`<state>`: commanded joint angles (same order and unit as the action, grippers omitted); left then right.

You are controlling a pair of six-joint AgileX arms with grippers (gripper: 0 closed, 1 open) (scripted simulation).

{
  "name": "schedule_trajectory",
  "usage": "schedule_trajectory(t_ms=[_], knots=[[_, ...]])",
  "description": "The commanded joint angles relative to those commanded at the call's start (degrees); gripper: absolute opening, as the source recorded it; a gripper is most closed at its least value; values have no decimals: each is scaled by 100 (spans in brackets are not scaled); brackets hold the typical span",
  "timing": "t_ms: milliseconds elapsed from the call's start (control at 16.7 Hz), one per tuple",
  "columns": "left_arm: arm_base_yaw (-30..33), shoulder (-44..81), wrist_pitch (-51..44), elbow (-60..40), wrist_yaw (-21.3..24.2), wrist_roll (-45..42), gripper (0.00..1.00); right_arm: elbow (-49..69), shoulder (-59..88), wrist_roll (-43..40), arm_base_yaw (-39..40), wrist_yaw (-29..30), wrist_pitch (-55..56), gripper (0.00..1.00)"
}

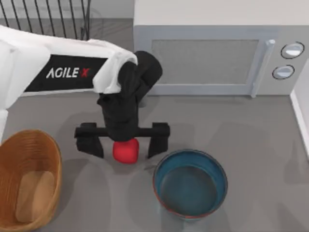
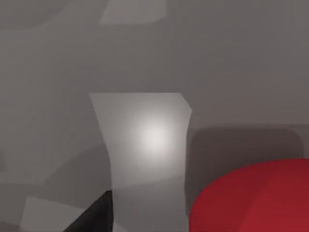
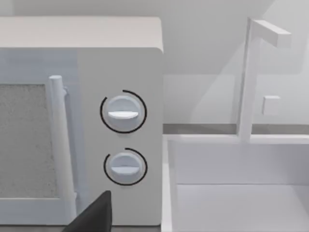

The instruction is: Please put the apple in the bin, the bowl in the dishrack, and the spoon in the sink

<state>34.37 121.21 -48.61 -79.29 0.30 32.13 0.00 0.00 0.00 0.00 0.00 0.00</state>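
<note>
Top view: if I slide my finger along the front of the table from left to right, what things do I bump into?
Bin → apple, sitting under the left gripper between its open fingers → bowl.

I'm looking down on a plain grey table (image 1: pixel 251 125). At its near left edge sits the woven bin (image 1: pixel 9 159), partly cut off by the frame. The blue bowl (image 1: pixel 190 182) stands near the front, right of centre. Just left of the bowl and a little farther back, the red apple (image 1: pixel 126 151) rests on the surface, apart from the bowl. Along the far side a light grey microwave (image 1: pixel 217 53) takes up the centre and right, and the black wire dishrack (image 1: pixel 48 19) stands in the far left corner. The white sink (image 3: pixel 231 193) lies just right of the microwave.
</note>
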Motion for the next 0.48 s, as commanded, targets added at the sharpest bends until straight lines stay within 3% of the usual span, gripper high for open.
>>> schedule_trajectory(t_ms=[240,480], knots=[[2,15,20,12,0,1,100,0,0,0,0,0,0,100],[2,15,20,12,0,1,70,0,0,0,0,0,0,100]])
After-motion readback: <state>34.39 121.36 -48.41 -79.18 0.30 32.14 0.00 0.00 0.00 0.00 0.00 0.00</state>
